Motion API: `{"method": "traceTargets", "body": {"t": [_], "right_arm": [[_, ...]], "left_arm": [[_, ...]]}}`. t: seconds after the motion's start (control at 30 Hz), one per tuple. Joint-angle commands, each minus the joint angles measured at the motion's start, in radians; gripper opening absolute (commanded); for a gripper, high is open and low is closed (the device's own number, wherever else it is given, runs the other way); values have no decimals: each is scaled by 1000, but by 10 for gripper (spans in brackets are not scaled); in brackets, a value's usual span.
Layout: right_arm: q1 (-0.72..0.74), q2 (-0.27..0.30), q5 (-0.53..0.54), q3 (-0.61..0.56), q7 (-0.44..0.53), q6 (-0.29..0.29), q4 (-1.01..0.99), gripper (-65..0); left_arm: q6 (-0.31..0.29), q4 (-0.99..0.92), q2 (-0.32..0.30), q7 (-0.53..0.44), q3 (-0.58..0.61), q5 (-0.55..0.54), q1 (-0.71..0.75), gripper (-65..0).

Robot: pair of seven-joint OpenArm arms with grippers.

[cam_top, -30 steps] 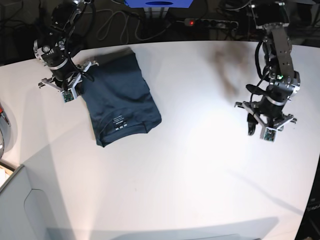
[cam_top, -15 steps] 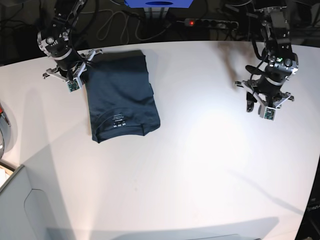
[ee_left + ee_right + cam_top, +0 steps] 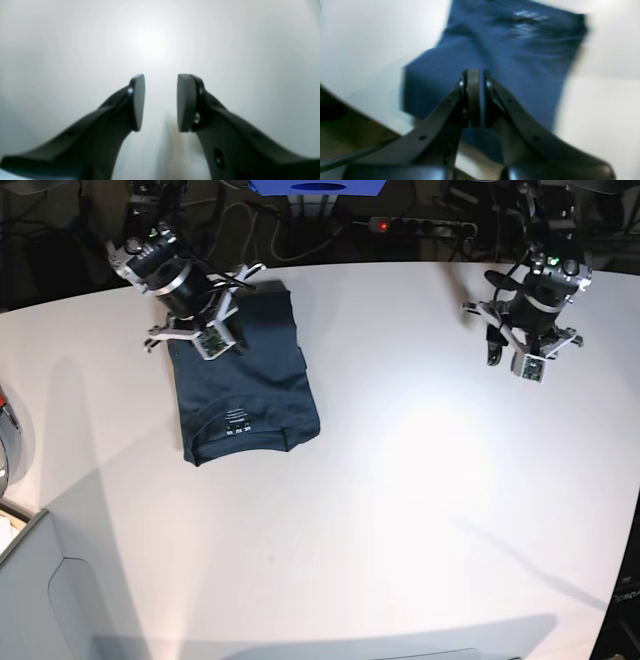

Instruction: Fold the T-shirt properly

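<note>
- On the white counter [image 3: 400, 480], toward its far left part in the base view, the T-shirt [image 3: 243, 380] is laid as a folded dark navy rectangle, with its white neck label [image 3: 237, 423] turned toward the near edge.
- Above the far end of the T-shirt, the right hand [image 3: 228, 338] is seen; in the right wrist view its jaws are pressed together with nothing between them, and the blue fabric [image 3: 510, 57] lies beneath.
- At the far right of the counter, well apart from the T-shirt, the left hand [image 3: 505, 358] is held over bare surface.
- In the left wrist view, the 2 fingers [image 3: 136, 102] of the left hand are parted, and nothing is gripped.
</note>
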Motion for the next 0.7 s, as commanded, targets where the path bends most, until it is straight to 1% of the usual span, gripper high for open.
{"method": "traceTargets", "body": {"t": [0.0,0.1,0.17,0.3,0.37,0.47,0.57,0.63,0.67], "right_arm": [[7,0,9,-8,18,4,-12,-649],[36,3,9,-12,18,4,-86,-649],[42,4,9,-12,18,4,-129,-649],[42,4,9,-12,20,4,-169,-649],[33,4,10,-12,20,4,-134,-649],[-10,3,13,-5,20,4,-2,-649],[-65,3,13,5,18,4,140,-649],[-100,0,10,29,18,4,156,-649],[-114,0,10,49,17,4,155,-649]], "left_arm": [[4,22,4,-14,-30,-5,0,-447],[0,22,36,-14,-88,-5,1,-447],[0,20,41,-12,-116,-5,10,-447],[2,20,47,-12,-126,-5,50,-447],[2,20,47,-12,-128,-5,70,-447],[2,24,49,-12,-128,-5,115,-448],[2,63,66,-14,-129,-5,190,-448],[-3,103,84,-14,-129,-5,251,-466],[-4,119,93,-16,-128,-5,285,-492]]}}
